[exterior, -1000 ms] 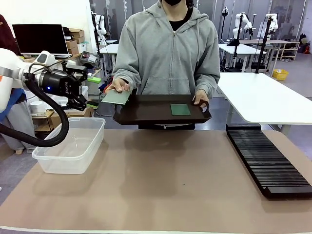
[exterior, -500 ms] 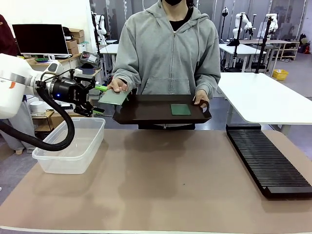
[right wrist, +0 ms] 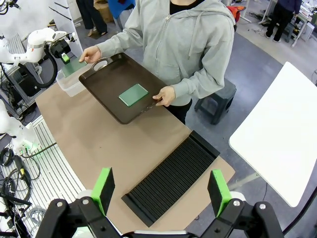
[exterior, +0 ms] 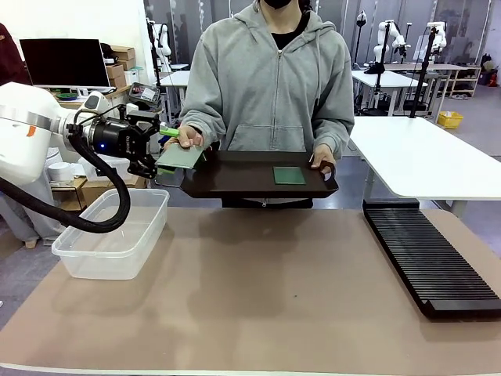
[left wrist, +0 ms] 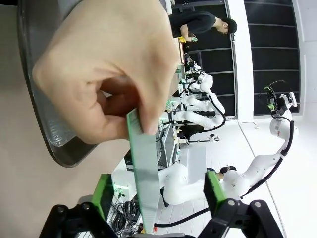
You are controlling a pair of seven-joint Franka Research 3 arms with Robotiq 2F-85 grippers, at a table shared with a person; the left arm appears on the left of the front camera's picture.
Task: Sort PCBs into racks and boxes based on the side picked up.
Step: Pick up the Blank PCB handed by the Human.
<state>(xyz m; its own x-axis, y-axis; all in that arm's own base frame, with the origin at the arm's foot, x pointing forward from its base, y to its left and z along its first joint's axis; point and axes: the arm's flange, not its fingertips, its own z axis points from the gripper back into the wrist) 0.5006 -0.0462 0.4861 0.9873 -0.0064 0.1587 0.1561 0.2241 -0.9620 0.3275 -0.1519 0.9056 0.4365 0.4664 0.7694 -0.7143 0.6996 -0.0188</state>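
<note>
Between the green pads (left wrist: pixel 103 191) of our left pincer (left wrist: pixel 158 192) stands the offered PCB (left wrist: pixel 144 168), edge-on, with a gap on each side: the jaws are apart, not yet biting. Beyond the pincer, the person's hand (left wrist: pixel 101 74) pinches the board's far end beside the tray (left wrist: pixel 54 134). We judge a good grip means centring the board, closing squarely on its margin, and pulling only once the hand lets go. Below the pincer waits the clear box (exterior: pixel 117 235). Our right pincer (right wrist: pixel 161 193) hangs apart and empty above the rack (right wrist: pixel 173 173).
</note>
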